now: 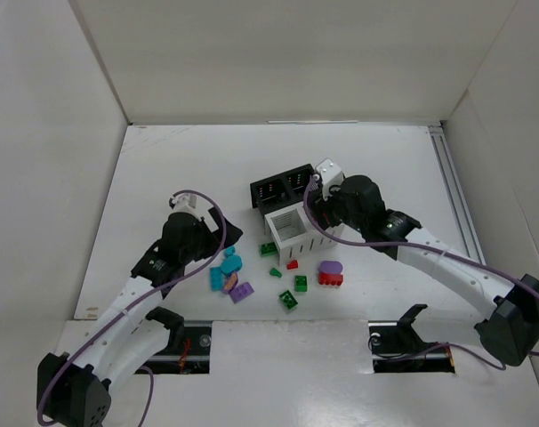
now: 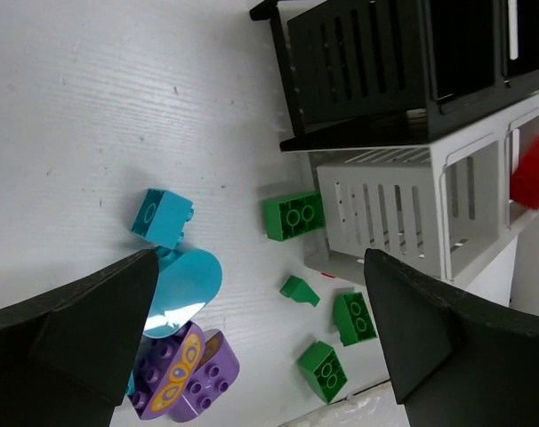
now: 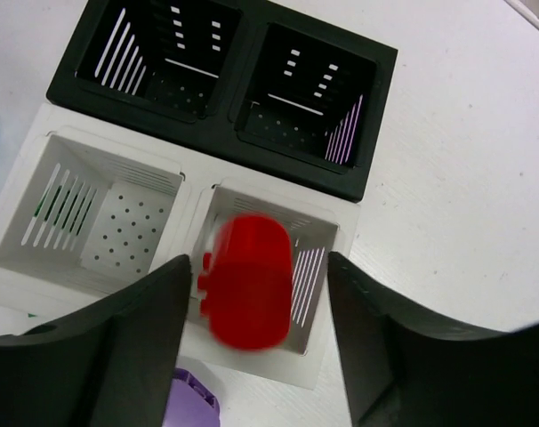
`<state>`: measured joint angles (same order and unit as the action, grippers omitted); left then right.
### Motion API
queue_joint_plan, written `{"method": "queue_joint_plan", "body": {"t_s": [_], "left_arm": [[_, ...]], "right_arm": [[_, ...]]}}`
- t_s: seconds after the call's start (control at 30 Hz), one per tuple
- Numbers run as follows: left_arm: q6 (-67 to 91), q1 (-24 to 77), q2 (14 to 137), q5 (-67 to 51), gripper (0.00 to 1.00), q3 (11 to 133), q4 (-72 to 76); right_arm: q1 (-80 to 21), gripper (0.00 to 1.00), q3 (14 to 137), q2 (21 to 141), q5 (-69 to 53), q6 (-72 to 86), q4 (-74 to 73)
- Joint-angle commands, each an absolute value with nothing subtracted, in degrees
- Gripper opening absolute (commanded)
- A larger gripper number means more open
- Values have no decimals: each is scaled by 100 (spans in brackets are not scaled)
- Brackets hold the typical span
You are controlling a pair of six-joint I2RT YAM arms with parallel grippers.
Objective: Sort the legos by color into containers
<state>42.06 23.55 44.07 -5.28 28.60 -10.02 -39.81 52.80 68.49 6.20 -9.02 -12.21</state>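
Observation:
My right gripper [image 3: 261,311] hangs open over the right cell of the white bin [image 3: 38,271]. A blurred red brick [image 3: 247,280] is between its fingers, touching neither one, over that cell. The black bin [image 3: 221,133] sits just behind, and both its cells look empty. My left gripper [image 2: 259,294] is open above loose legos: a teal block [image 2: 161,218], a teal round piece [image 2: 185,280], purple pieces [image 2: 185,378] and green bricks [image 2: 293,215] [image 2: 353,318]. In the top view, a red brick with a purple one on it [image 1: 330,277] lies in front of the white bin [image 1: 292,227].
White walls enclose the table on the left, back and right. A metal rail [image 1: 452,191] runs along the right side. The arm bases and purple cables sit along the near edge. A small red brick [image 1: 293,264] and several green ones [image 1: 288,300] are scattered before the bins.

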Motion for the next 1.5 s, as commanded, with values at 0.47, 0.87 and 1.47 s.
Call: {"method": "queue_joint_plan", "body": {"t_s": [0.47,0.87,1.47], "left_arm": [[4438,2479,4535,-396,100,2602,-1169],[4491,3724,4597,43,98,2602,-976],[4693,4720,4465,624,98,2830,-1019]], "right_arm": [[-4017,82,4843,5319,693,-695,-1545],[-4017,81,2517,4446,45,1088,-1824],[-4614,86,2654,5072,896,2828,-1546]]}}
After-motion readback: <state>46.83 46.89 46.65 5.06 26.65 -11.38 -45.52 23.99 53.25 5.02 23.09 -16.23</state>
